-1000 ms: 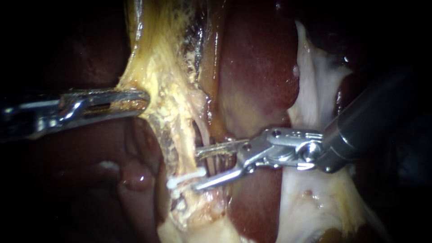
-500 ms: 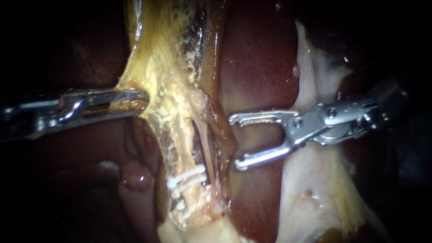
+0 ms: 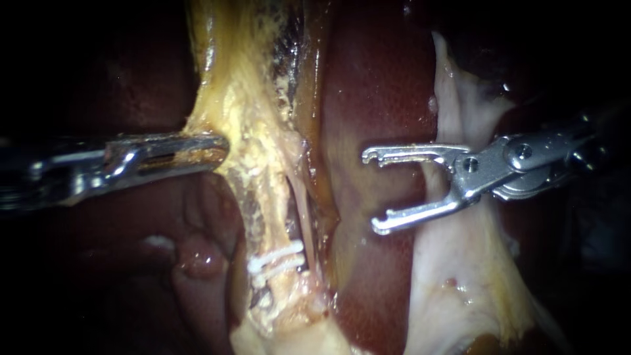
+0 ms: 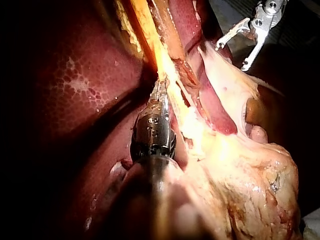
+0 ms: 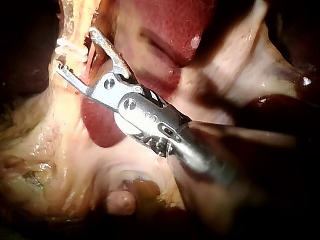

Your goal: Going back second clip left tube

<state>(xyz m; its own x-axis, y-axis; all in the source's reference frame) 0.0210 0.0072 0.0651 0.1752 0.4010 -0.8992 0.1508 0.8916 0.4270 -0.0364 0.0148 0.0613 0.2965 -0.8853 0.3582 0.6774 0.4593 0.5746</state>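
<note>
Two white clips (image 3: 276, 258) lie side by side across the left tube (image 3: 268, 220), low on the yellow strand; a thinner pale tube (image 3: 303, 213) runs just to their right. My right instrument (image 3: 372, 191) hangs over the dark red liver (image 3: 378, 85), well right of the tubes, jaws open and empty. In the right wrist view its jaws (image 5: 76, 50) gape with the clips (image 5: 67, 48) ahead of them. My left instrument (image 3: 209, 148) is shut on the edge of the yellow fatty tissue (image 3: 230, 98), above the clips. The left wrist view shows this instrument (image 4: 161, 92) pinching that strand.
Pale whitish membrane (image 3: 453, 263) spreads under and below the right instrument's shaft. A rounded reddish lobe (image 3: 197, 260) sits left of the clipped tube. In the left wrist view my right instrument (image 4: 245, 42) stands open, far ahead beyond the liver.
My right instrument has drawn back from the left tube, up and to the right, jaws staying open. A second white clip now shows beside the first. The left instrument keeps its hold.
</note>
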